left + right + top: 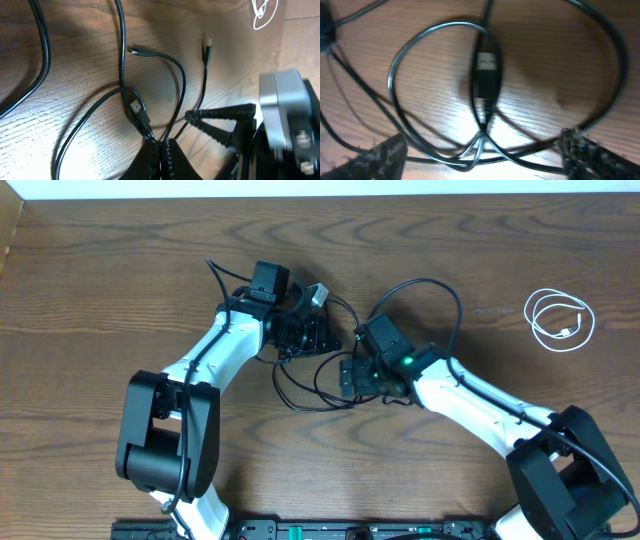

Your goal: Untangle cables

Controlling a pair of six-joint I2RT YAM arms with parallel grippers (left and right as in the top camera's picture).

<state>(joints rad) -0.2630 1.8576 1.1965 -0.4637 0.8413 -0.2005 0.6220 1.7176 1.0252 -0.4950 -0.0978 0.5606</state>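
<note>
Left claw (161,147) is pinched tight on the black cable (176,75), whose strands run out from between its fingers (150,162) across the wooden table (120,280). Right claw (485,152) stands wide, its fingers (385,155) either side of a loop of that cable with a plug (486,70) lying across it, gripping nothing. White cable (560,320) lies coiled near the table's far right, well apart from both claws.

Table (100,280) matt wood; blk cable (485,80) glossy.

Long cable (486,75) lies looped on the table (100,280), seemingly crossing itself; coiled cable (572,330) lies well apart rightward
</note>
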